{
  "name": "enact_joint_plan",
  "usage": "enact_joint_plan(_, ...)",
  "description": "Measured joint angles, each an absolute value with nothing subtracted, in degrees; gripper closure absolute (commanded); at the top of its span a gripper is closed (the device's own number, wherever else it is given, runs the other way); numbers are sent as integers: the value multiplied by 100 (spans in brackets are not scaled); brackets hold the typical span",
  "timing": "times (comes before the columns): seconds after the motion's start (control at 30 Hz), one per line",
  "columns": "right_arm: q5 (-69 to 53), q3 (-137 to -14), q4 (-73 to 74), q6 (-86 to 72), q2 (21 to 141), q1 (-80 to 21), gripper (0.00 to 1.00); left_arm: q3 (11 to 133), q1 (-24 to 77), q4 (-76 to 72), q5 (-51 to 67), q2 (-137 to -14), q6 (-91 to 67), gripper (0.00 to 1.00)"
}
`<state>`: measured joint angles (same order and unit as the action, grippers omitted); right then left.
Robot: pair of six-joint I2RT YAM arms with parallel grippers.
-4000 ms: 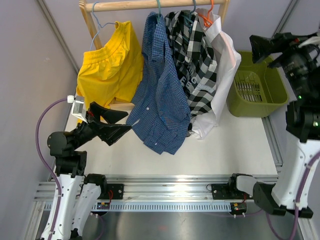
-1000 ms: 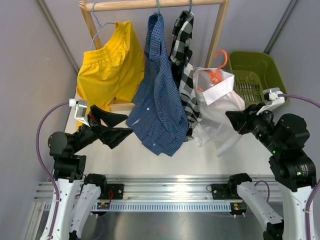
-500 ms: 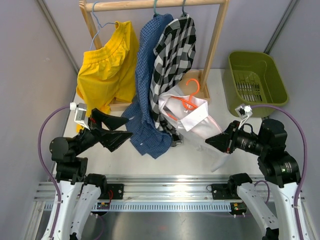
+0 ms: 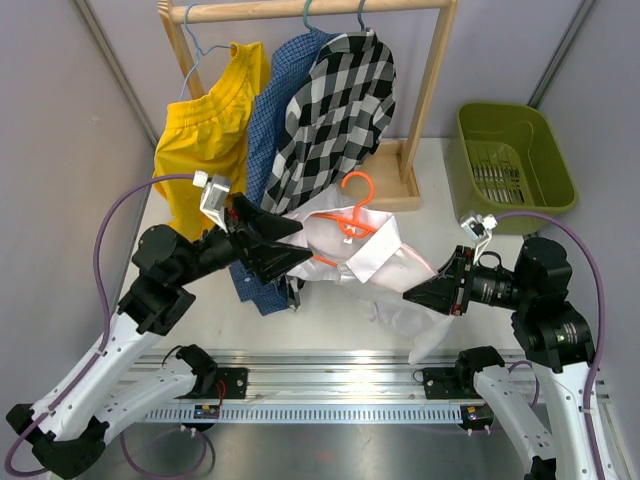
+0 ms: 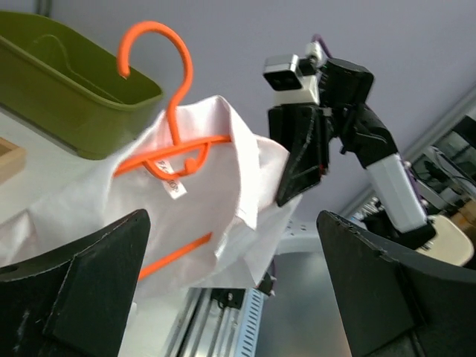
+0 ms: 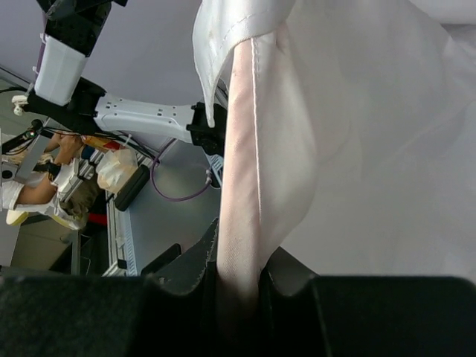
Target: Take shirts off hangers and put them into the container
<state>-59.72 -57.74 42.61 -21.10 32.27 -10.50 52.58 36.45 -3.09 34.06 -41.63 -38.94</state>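
Right gripper [image 4: 415, 295] is clenched on a fold of the white shirt [image 4: 385, 255]. The right wrist view shows cloth pinched tight between the fingers [image 6: 238, 275]. The shirt is held up in the air over the tabletop [image 4: 480, 240], in front of the rail [image 4: 300, 10], with its loose end trailing down toward the near edge.

Orange hanger [image 4: 352, 205] is still inside the collar, hook up and free of the rail.

Change: seconds ago the white shirt hung at the right end of the rail. The right arm has since pulled it, hanger and all, off and toward the middle.

Left gripper [image 4: 303, 243] has swung in from the left side and now sits just beside the collar with its jaws spread wide, holding nothing. The left wrist view frames hanger and shirt between its fingers [image 5: 74, 297].

Likely meaning: the first shirt is off the rail but not off its hanger. The left gripper looks set to take the hanger while the right holds the cloth.

Container [image 4: 465, 150] stands well apart at far right and looks to hold no shirt. Plaid shirt [image 4: 340, 110] and blue shirt [image 4: 262, 130] hang on the rail, next to the yellow garment [image 4: 205, 150].
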Motion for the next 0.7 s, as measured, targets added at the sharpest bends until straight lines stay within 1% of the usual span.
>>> enact_joint_plan(0.23,-6110,-5579,3820,-2274,3267,-1050,100,5535,4185,-3,2233,-4683,-3256,1)
enact_joint_plan(0.47,-6112,-5463,3487,-2357,3481,-1057,100,5935,4668,-99,1721,-5566,-2976,1)
enact_joint_plan(0.7,-5948,-5430,3367,-2383,3544,-1177,100,6667,5133,-93,1033,-6257,-2561,1)
